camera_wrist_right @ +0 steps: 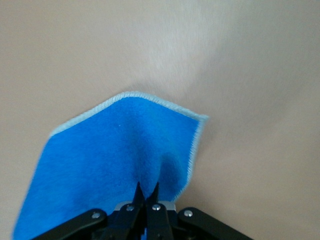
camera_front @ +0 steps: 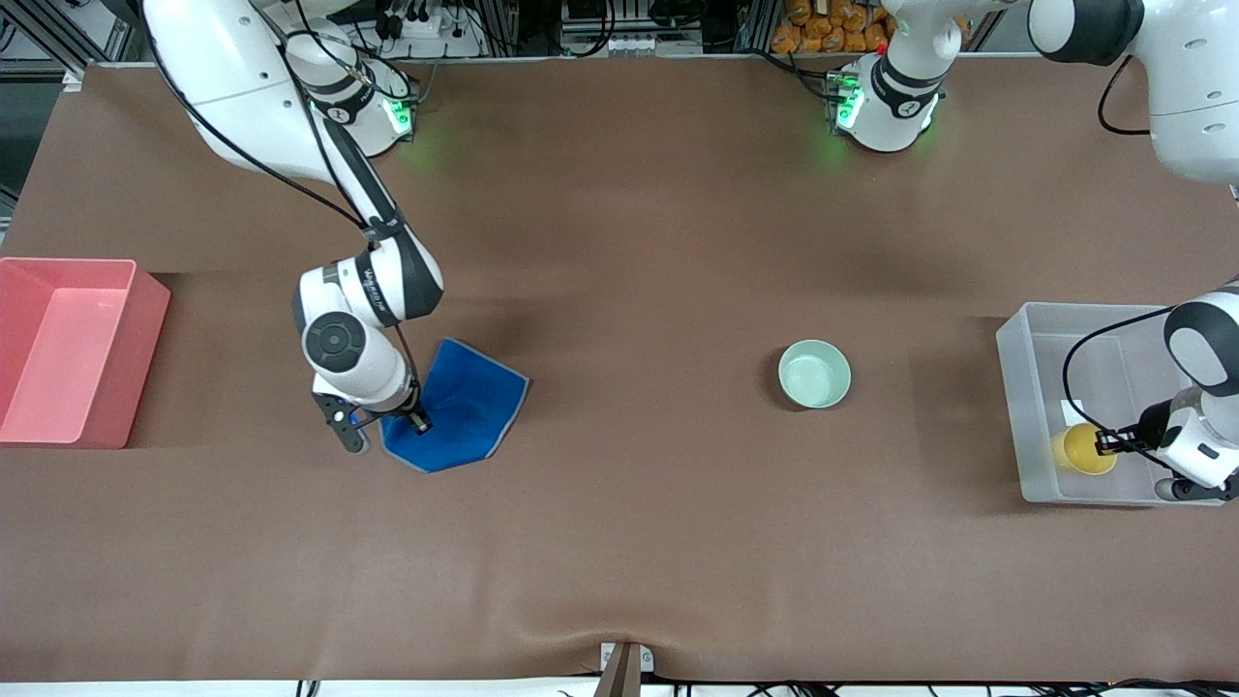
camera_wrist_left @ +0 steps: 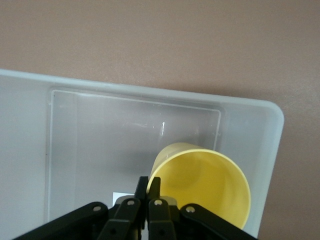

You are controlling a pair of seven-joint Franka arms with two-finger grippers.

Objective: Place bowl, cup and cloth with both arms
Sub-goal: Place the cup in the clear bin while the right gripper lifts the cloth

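The yellow cup [camera_front: 1084, 450] is tilted inside the clear plastic bin [camera_front: 1026, 387] at the left arm's end of the table. My left gripper [camera_front: 1103, 444] is shut on the cup's rim [camera_wrist_left: 200, 175] over the bin [camera_wrist_left: 130, 145]. The blue cloth [camera_front: 465, 402] lies rumpled toward the right arm's end. My right gripper [camera_front: 418, 422] is shut on the cloth [camera_wrist_right: 115, 150], pinching a fold of it. The mint-green bowl [camera_front: 814, 374] sits alone on the table between the cloth and the clear bin.
A pink bin [camera_front: 58, 348] stands at the right arm's end of the table. The brown table mat [camera_front: 619, 542] covers the whole table. A white label lies on the clear bin's floor [camera_front: 1072, 411].
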